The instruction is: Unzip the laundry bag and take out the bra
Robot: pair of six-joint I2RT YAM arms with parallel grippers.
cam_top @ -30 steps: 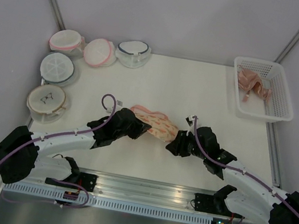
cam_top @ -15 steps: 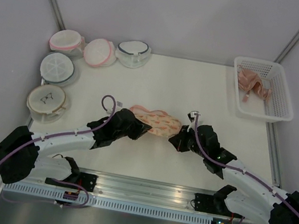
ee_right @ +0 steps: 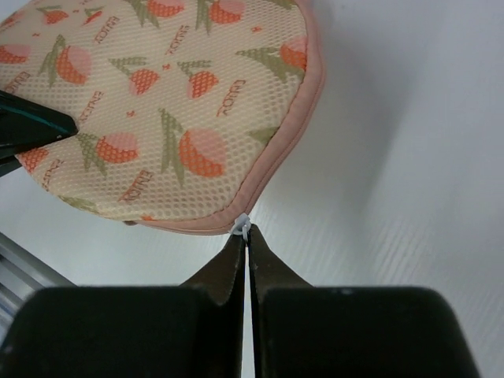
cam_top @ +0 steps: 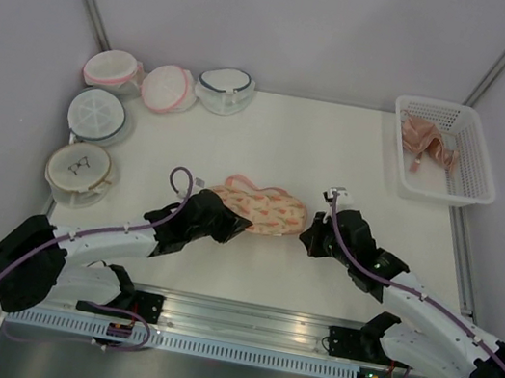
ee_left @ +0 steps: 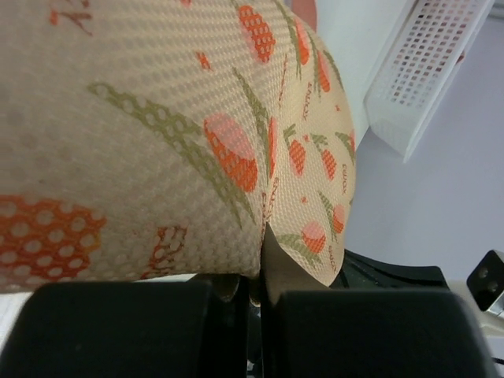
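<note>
A white bench [cam_top: 289, 147] stands between pale walls. The laundry bag [cam_top: 264, 206] is held up above it, right between the two tools. The left tool [cam_top: 238, 224] is at one end of the bag and the right tool [cam_top: 307, 241] is at the other end. Far out past the right tool is a white basket [cam_top: 443, 149] with a peach-pink garment [cam_top: 427, 142] in it. Far out past the left tool are round mesh bags [cam_top: 167, 88].

From above I cannot see what the tool tips are doing. The left wrist camera shows the left tool squeezed together on a fold of the bag's printed mesh. The right wrist camera shows the right tool pinched tight on a tiny white tab [ee_right: 244, 227] at the bag's pink edge.

A second ago the right tool sat a bit closer to the left tool. Now it is a little further away, and the bag looks more spread out.
</note>
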